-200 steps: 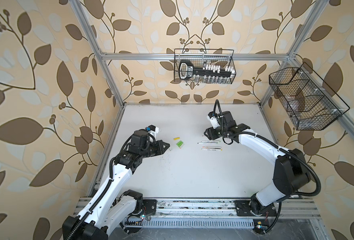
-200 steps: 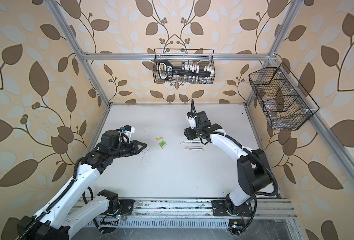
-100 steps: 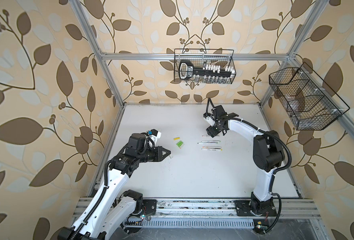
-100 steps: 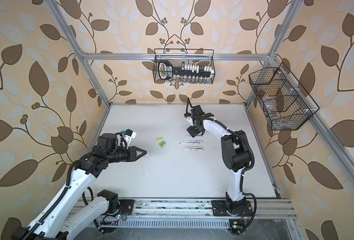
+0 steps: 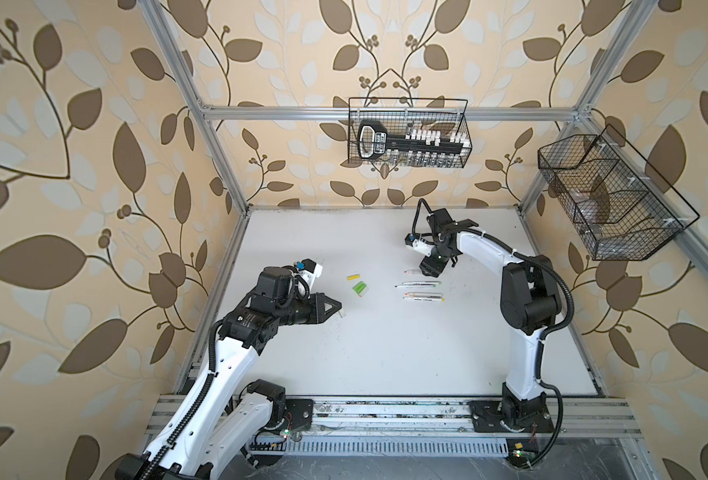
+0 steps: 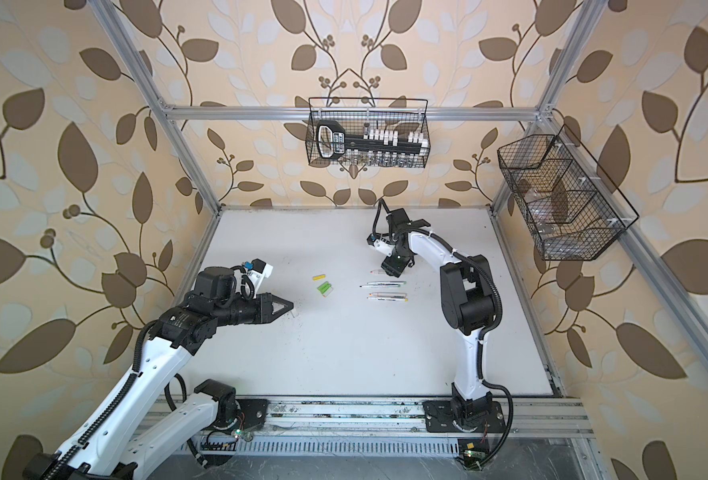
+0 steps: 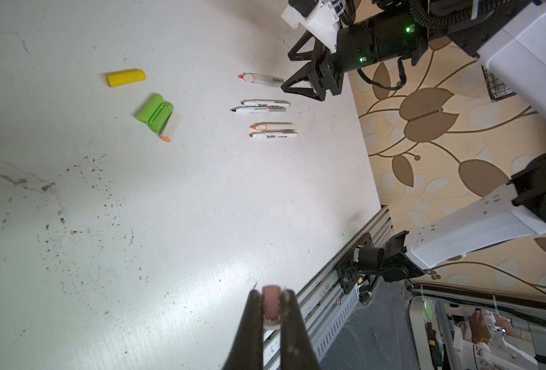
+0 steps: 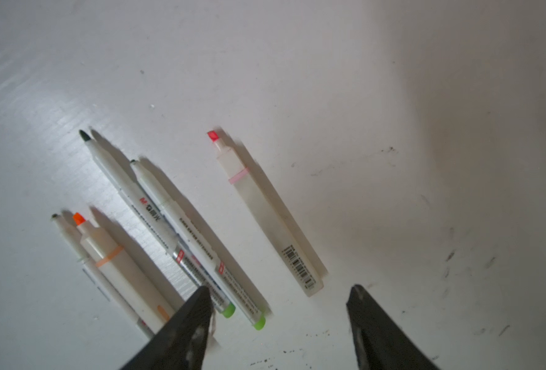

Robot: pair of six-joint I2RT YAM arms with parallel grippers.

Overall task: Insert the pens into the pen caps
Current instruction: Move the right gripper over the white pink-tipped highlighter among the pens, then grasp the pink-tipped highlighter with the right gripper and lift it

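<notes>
The step in hand looks like the pick-up of a pen for a cap that is already held. The left end effector (image 5: pixel 337 308) is clamped on a small pale cap (image 7: pixel 271 306), lifted above the near-left part of the worktop (image 5: pixel 385 357). Which way its mouth faces I cannot tell.

The right end effector (image 8: pixel 279 288) hangs with its jaws apart over the tail of the pink-tipped pen (image 8: pixel 265 217). This is the farthest of the pens right of centre and lies flat, apart from the green-tailed pair (image 7: pixel 265 103) and the orange-tipped pen (image 7: pixel 274 127) nearer in.

Every pen's long axis runs left-right, tips pointing left towards the yellow cap (image 7: pixel 125 78) and green caps (image 7: pixel 151 109).

Next, the right jaws probably need to drop astride the barrel and close across it. The pen then lifts, tip leading, in line with the held cap.
</notes>
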